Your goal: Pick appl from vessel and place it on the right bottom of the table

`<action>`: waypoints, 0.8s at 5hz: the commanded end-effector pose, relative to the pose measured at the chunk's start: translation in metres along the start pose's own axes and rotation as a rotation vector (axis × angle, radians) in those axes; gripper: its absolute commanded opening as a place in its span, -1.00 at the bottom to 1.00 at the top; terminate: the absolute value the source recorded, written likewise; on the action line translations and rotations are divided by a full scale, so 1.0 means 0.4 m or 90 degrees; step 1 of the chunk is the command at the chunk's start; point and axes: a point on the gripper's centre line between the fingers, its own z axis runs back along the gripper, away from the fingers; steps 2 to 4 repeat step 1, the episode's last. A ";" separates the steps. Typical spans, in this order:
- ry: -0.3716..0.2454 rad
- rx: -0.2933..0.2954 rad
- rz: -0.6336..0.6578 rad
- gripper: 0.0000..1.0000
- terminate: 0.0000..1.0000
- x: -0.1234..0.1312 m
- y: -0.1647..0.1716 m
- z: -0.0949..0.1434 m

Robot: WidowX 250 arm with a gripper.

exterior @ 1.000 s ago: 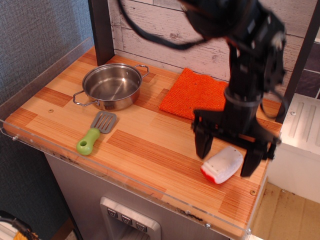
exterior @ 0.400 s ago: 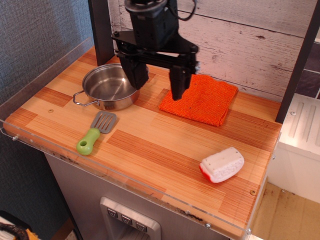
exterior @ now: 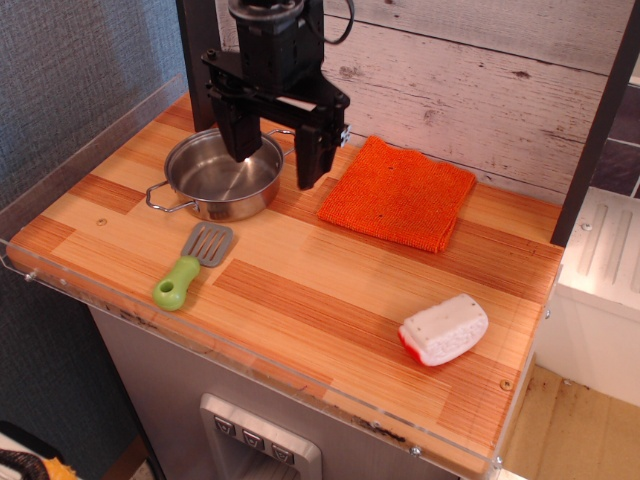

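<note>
One table (exterior: 330, 300) fills most of the view: a rectangular top of striped orange-brown and pale wooden planks, smooth, edged with a clear acrylic rim. Above its back left part hangs one black gripper (exterior: 272, 150), its two dark fingers spread wide apart with nothing between them; one finger hangs over the pot's rim and the other just to the pot's right. One orange cloth (exterior: 399, 192), roughly square with a nubbly knitted surface, lies flat toward the back, near the whitewashed plank wall. One vessel (exterior: 222, 173), a shallow round pot of shiny steel with two thin wire loop handles, sits at the back left; its inside looks empty, though the gripper hides part of it. One spatula (exterior: 192, 264) with a slotted grey blade and a rounded green handle lies in front of the pot. One appl (exterior: 444, 329), a small white rounded block with red skin along one edge and tiny dark specks, rests on the wood at the table's right front, well apart from the pot.
</note>
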 end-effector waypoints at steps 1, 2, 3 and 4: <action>-0.031 0.008 -0.007 1.00 1.00 0.001 0.010 0.042; -0.031 0.008 -0.007 1.00 1.00 0.001 0.010 0.042; -0.031 0.008 -0.007 1.00 1.00 0.001 0.010 0.042; -0.031 0.008 -0.007 1.00 1.00 0.001 0.010 0.042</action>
